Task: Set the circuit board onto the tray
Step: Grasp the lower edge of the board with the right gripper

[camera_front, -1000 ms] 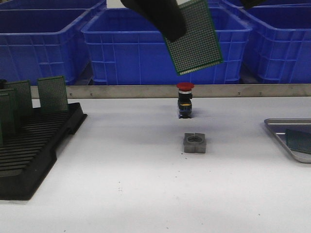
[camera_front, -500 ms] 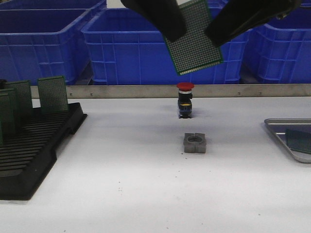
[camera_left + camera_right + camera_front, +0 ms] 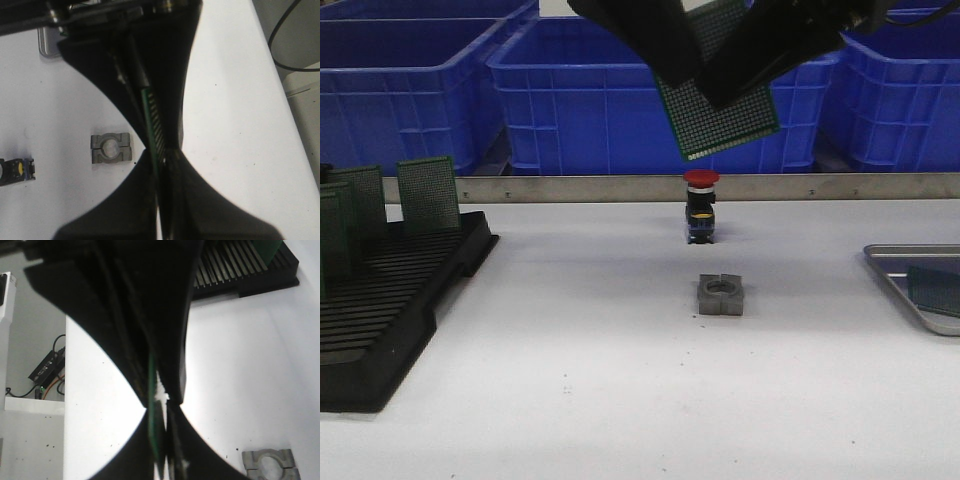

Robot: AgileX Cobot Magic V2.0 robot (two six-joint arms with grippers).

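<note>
Circuit board [image 3: 725,95] airborne, high above table centre, tilted, roughly 12 o'clock from red button switch [image 3: 701,205].

Left gripper [image 3: 665,50] clenched on board's upper left edge. Right gripper [image 3: 740,70] at board's right side; right wrist view shows board edge [image 3: 156,430] between fingers, apparently closing on it, but firm grasp — cannot tell.

Looks like mid-air handover, judged.

Tray [image 3: 905,290] at 3 o'clock, far right table edge, well apart from board; one board already lying in it.

Left to do: transfer, carry right, lay down.
</note>
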